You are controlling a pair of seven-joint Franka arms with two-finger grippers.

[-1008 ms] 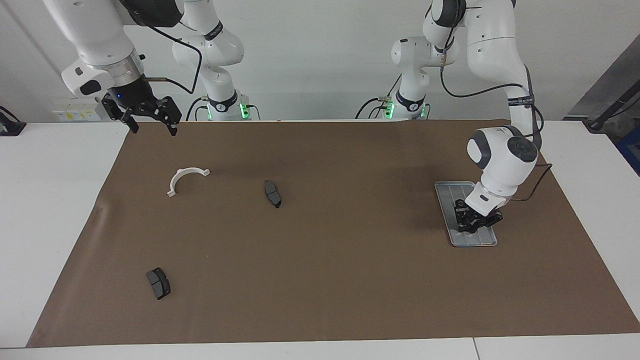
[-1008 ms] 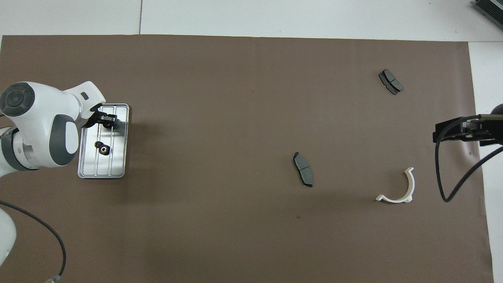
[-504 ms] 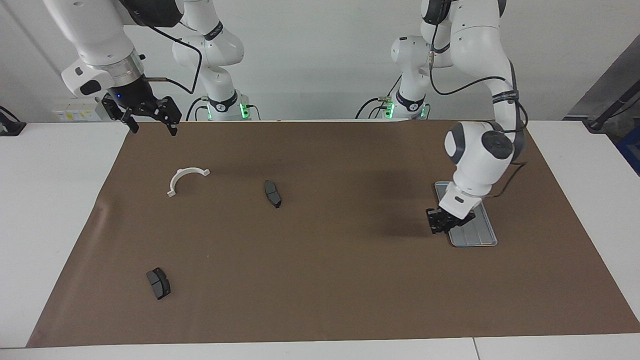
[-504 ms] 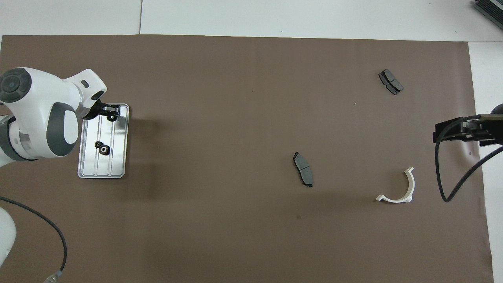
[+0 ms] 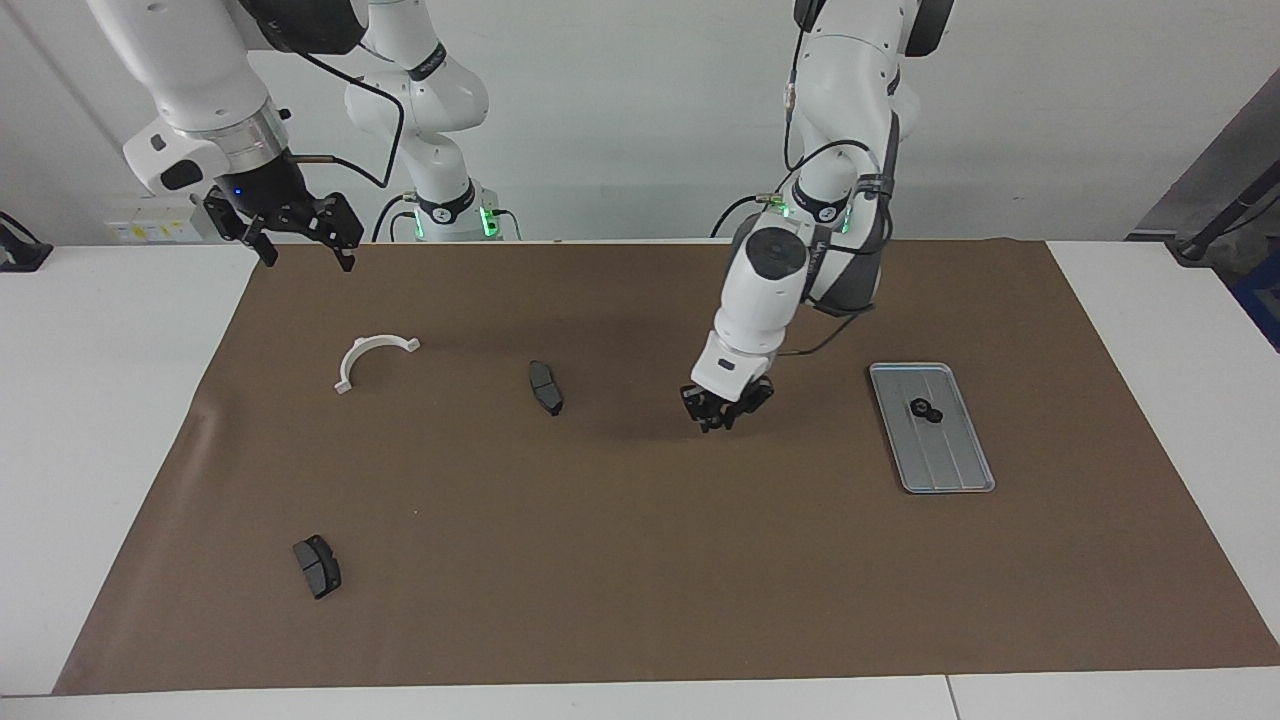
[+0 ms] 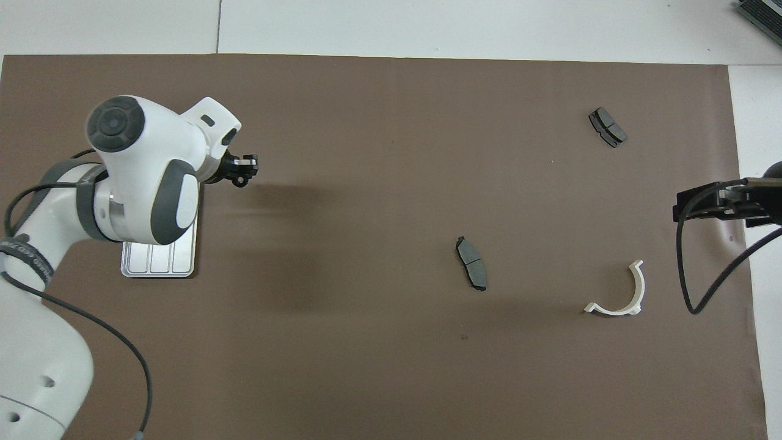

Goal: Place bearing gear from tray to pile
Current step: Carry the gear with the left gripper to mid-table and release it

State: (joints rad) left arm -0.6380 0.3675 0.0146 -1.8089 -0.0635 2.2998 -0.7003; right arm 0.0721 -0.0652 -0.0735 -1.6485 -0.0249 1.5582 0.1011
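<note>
From overhead, your left arm covered most of the tray, leaving only the end nearer the robots visible. The facing view showed the whole tray: a flat silver rectangle with a raised rim and lengthwise ridges, lying toward the left arm's end of the table. Small black rings remained on it, too small for you to count with confidence.

The left gripper hung above the brown mat, between the tray and the nearer dark pad. Its jaws were about a third open. A small dark part appeared to be pinched at the fingertips, probably the bearing gear, though you could not confirm it.

The right gripper waited over the mat's edge near the white half-ring bracket, jaws apart and holding nothing. Overhead, the picture's edge cut it off. A second dark pad lay farther from the robots.
</note>
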